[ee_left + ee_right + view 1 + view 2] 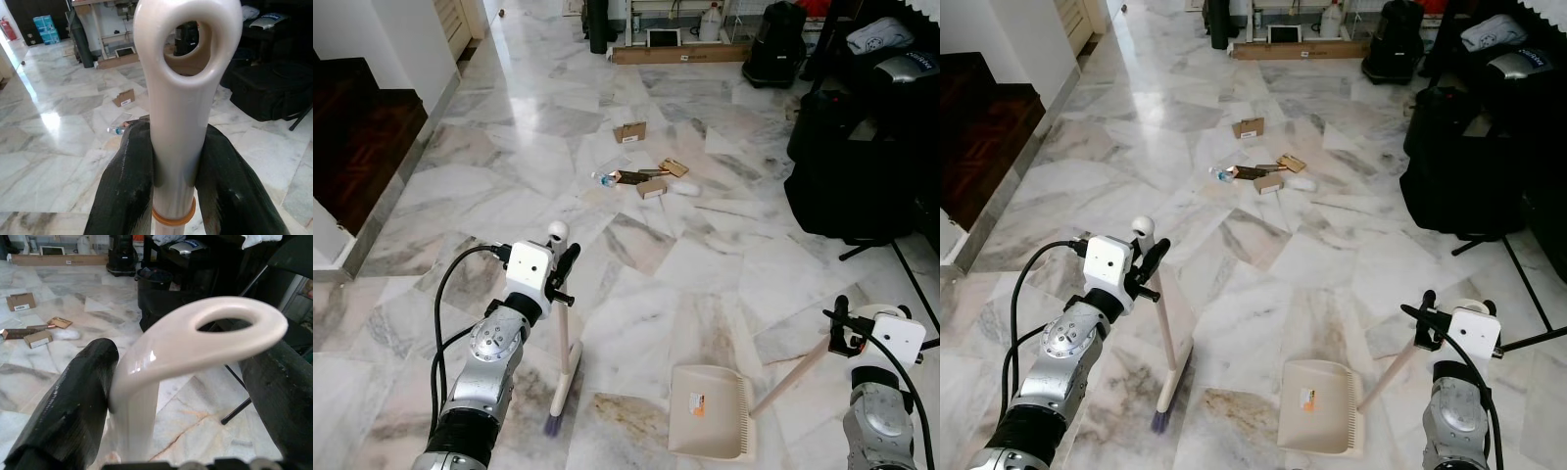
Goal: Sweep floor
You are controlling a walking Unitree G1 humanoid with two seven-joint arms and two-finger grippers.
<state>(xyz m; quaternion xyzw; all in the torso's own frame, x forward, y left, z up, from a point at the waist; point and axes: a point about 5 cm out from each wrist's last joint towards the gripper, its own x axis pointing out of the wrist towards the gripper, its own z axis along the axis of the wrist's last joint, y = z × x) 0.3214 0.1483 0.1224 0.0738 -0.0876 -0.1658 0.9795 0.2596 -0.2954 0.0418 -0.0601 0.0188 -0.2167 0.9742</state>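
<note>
My left gripper (565,269) is shut on the cream handle of a broom (564,343), just below its looped end. The broom stands almost upright, and its head with purple bristles (555,419) rests on the marble floor. In the left wrist view both black fingers (128,191) press the broom handle (180,112). My right gripper (840,329) is open around the slanted handle of a beige dustpan (710,423), which lies flat on the floor between the arms. Litter (646,179) lies farther ahead: small cardboard boxes, a bottle and a white scrap.
Black bags (862,166) and a stand leg (867,250) crowd the right side. A dark wooden step (357,137) and a white wall are on the left. A long plank (680,54), a black bin (597,24) and shelves stand at the far end.
</note>
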